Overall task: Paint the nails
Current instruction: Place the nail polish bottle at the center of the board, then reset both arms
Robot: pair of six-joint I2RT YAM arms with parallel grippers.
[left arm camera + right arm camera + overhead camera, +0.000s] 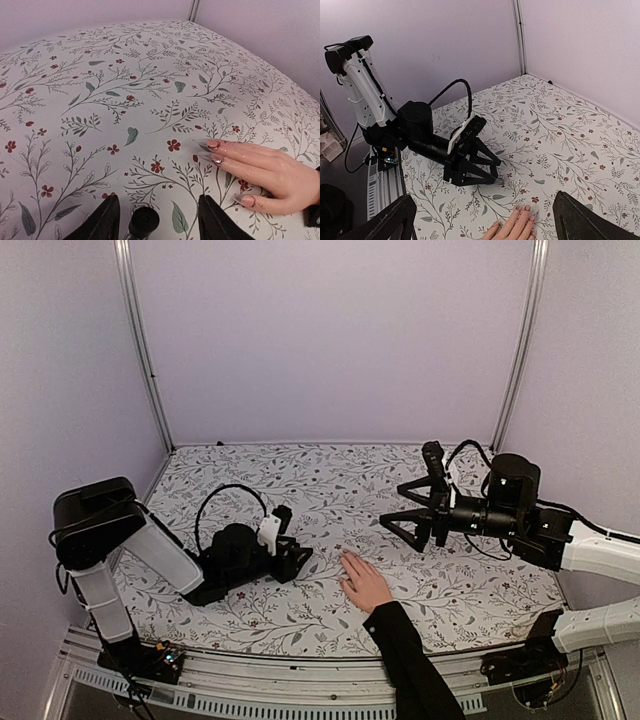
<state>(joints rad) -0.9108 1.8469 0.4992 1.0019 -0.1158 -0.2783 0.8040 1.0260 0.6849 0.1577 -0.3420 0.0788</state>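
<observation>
A light-skinned hand (365,583) with a black sleeve (410,660) lies palm down at the table's front middle. Its nails (214,144) are long and pinkish with clear tips, pointing left in the left wrist view. My left gripper (303,561) moves low over the table just left of the hand. Its jaws stand apart around a small bottle with a black cap (144,220), without touching it. The same bottle (496,181) shows at the fingertips in the right wrist view. My right gripper (392,506) hovers wide open beyond the hand, holding nothing.
The table wears a floral cloth (330,490). Lilac walls with metal corner posts (145,345) close in three sides. The left arm's black cable (225,495) loops above its wrist. A metal rail (300,670) runs along the near edge.
</observation>
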